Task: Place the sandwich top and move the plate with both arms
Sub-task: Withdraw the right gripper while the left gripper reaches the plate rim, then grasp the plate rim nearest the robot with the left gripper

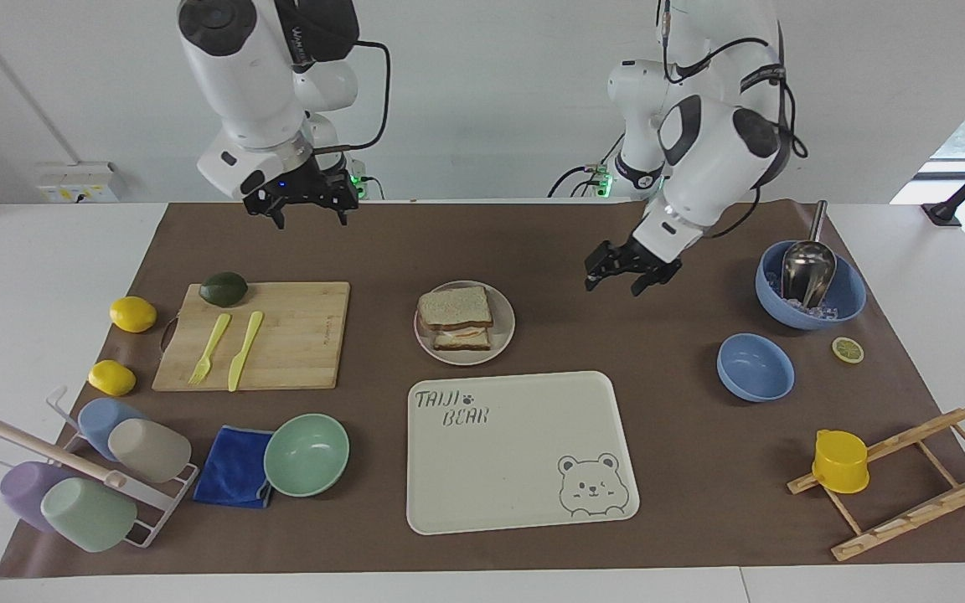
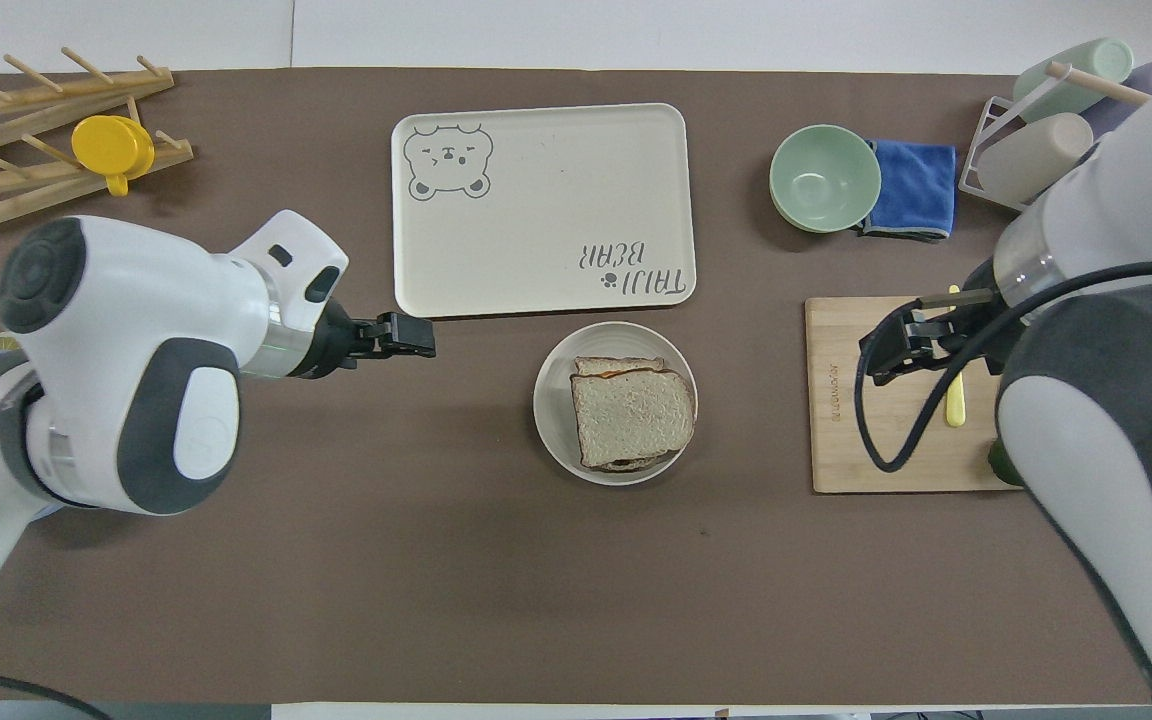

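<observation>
Tray (image 1: 524, 452) lies just beside plate (image 1: 506, 335), farther from robots.

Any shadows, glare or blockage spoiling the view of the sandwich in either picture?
Facing view: even light, the sandwich top and plate unobstructed, only a soft shadow under the left gripper. Overhead view: the right arm's bulk covers part of the cutting board; the sandwich stays clear, with no glare.
</observation>
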`<action>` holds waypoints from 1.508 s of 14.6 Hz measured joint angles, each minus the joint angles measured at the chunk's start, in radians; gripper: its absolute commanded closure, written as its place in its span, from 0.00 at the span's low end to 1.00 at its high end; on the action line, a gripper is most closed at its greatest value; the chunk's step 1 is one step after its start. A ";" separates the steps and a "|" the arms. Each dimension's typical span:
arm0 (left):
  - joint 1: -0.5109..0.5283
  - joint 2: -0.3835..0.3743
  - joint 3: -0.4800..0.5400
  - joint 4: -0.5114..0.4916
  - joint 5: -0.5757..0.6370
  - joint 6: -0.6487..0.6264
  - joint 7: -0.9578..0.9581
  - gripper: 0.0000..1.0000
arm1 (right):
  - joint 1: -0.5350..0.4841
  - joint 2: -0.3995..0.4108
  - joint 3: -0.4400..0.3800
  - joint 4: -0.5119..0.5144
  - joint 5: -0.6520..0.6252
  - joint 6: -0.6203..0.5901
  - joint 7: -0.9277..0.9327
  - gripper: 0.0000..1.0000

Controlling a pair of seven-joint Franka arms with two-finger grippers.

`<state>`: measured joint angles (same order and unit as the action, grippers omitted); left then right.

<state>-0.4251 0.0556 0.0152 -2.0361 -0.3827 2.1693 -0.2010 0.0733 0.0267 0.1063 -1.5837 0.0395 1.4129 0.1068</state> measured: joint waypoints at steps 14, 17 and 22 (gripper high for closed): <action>-0.168 0.158 0.001 -0.055 -0.208 0.180 -0.025 0.00 | -0.038 -0.044 -0.169 -0.022 -0.018 -0.007 -0.058 0.00; -0.184 0.165 0.002 -0.066 -0.210 0.183 -0.027 0.06 | -0.054 -0.035 -0.169 -0.005 -0.020 0.004 -0.058 0.00; -0.200 0.166 0.002 -0.095 -0.211 0.228 -0.100 0.33 | -0.054 -0.030 -0.167 0.007 -0.021 -0.003 -0.058 0.00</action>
<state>-0.6254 0.2213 0.0172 -2.1310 -0.5938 2.3968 -0.3011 0.0192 -0.0035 -0.0606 -1.5767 0.0183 1.4100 0.0483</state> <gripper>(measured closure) 0.176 0.000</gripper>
